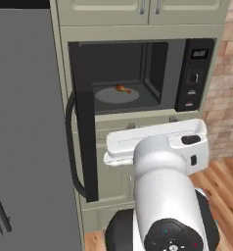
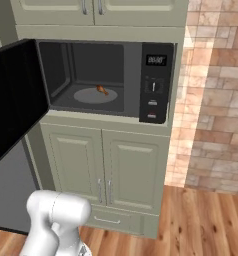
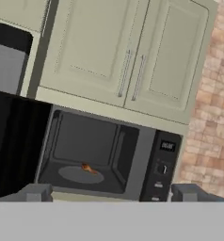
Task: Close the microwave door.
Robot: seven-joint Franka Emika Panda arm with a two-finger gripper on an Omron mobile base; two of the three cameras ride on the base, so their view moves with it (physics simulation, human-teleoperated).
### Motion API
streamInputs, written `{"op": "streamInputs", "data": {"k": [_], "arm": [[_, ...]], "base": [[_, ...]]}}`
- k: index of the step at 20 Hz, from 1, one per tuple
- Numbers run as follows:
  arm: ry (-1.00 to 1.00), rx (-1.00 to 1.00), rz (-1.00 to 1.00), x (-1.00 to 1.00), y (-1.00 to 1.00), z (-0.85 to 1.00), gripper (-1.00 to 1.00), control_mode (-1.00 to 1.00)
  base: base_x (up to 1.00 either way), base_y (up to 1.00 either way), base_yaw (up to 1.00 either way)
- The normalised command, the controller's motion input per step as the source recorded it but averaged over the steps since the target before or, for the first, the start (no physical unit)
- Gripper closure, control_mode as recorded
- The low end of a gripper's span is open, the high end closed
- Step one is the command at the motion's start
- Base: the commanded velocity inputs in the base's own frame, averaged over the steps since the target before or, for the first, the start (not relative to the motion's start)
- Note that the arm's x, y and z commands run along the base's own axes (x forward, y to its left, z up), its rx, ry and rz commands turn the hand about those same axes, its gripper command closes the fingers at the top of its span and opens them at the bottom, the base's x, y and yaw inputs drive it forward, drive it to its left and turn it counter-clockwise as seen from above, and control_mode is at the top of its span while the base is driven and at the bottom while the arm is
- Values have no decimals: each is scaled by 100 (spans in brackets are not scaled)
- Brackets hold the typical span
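My gripper (image 3: 111, 194): fingers wide apart, holding nothing.
Door (image 3: 12, 141): swung open, ahead to my left.
Microwave (image 3: 104, 157): straight ahead.

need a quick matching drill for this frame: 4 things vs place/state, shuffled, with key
Things:
1. microwave door
2. turntable
3. control strip
4. fridge front

Place or state:
A. right of the cavity, with display and buttons
B. swung wide open on the left
C. grey, left of the microwave
D. inside the cavity, small orange item on it

Pairs: 1-B, 2-D, 3-A, 4-C
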Motion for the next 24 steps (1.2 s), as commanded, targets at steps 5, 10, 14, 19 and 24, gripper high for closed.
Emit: {"op": "streamInputs", "data": {"k": [5,10,14,19,24], "arm": [[-1,-19,-36,-33,100,-27,-100,-100],[0,-20,-34,-17,100,-43,-100,-100],[7,-17,-16,58,89,-77,-100,-100],[14,-19,-14,89,20,-47,-100,-100],[2,-5,-9,100,-39,-71,-100,-100]], "base": [[0,0,0],[0,0,0],[0,0,0],[0,0,0],[0,0,0]]}}
